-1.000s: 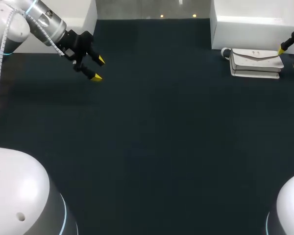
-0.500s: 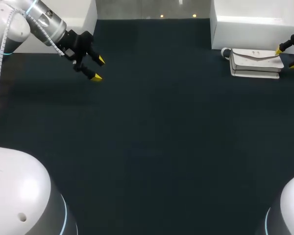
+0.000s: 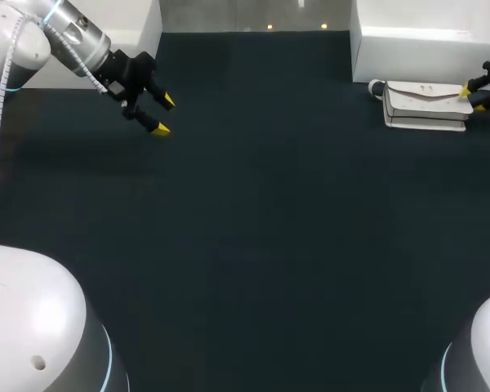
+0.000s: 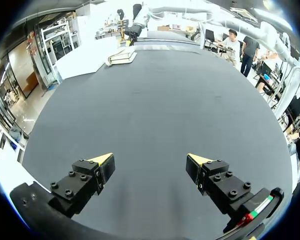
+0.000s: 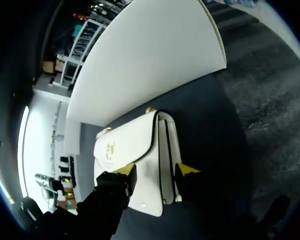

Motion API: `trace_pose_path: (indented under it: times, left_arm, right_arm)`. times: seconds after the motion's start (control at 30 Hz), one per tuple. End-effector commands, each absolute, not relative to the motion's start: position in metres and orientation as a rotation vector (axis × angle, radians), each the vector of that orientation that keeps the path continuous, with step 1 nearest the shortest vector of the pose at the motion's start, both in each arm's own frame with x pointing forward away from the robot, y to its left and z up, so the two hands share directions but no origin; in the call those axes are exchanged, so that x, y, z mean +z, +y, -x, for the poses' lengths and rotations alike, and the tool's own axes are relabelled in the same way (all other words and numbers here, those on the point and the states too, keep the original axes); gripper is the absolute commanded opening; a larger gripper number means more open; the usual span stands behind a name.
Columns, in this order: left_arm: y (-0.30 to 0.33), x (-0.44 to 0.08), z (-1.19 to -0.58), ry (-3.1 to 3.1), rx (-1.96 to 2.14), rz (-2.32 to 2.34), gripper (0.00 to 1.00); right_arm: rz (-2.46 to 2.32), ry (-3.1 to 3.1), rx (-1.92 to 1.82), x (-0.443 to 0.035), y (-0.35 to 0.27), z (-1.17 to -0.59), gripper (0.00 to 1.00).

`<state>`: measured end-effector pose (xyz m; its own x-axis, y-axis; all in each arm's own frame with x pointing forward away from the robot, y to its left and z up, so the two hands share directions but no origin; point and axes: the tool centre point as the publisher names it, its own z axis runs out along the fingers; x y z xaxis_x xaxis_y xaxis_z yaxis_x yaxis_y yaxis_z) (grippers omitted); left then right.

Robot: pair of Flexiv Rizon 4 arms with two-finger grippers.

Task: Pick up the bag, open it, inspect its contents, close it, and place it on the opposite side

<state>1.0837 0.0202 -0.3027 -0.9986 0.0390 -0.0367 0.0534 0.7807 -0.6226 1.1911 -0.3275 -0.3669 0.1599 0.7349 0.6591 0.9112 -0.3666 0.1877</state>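
Our right gripper (image 3: 471, 100) is mostly cut off by the head view's edge. In the right wrist view it covers the near end of the bag (image 5: 132, 145), and we cannot tell whether it grips. From the left wrist view the bag is too small for detail

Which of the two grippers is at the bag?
The right gripper, at the end of the white bag; the left gripper hangs open, far from it.

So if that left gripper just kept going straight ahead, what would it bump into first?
Probably the table: the left gripper points down toward it, with nothing in between. The bag lies far beyond, though depth is hard to judge.
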Motion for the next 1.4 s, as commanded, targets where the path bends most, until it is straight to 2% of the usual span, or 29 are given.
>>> trace_pose_path:
  times: [0.03,0.1,0.27,0.4,0.67,1.0,1.4]
  left_arm:
    - [0.020,-0.304,-1.084,2.942,-1.034,-0.078,1.00]
    - [0.020,-0.304,-1.084,2.942,-1.034,-0.078,1.00]
    - [0.020,-0.304,-1.084,2.942,-1.034,-0.078,1.00]
    - [0.020,-0.304,-1.084,2.942,-1.034,-0.078,1.00]
    - [0.020,-0.304,-1.084,2.942,-1.034,-0.078,1.00]
    - [0.020,-0.304,-1.084,2.942,-1.034,-0.078,1.00]
    - [0.020,-0.304,-1.084,2.942,-1.034,-0.078,1.00]
  right_arm:
    - [1.908,-1.616,-0.671,-0.371,-0.333,-1.199,0.42]
    - [1.901,-1.615,-0.673,-0.372,-0.331,-1.199,0.40]
    - [1.873,-1.598,-0.704,-0.375,-0.327,-1.198,0.27]
    - [1.850,-1.583,-0.735,-0.376,-0.324,-1.195,0.00]
    - [1.797,-1.580,-0.807,-0.370,-0.311,-1.186,0.00]
    - [1.751,-1.581,-0.848,-0.360,-0.263,-1.169,0.00]
    - [1.751,-1.581,-0.848,-0.360,-0.263,-1.169,0.00]
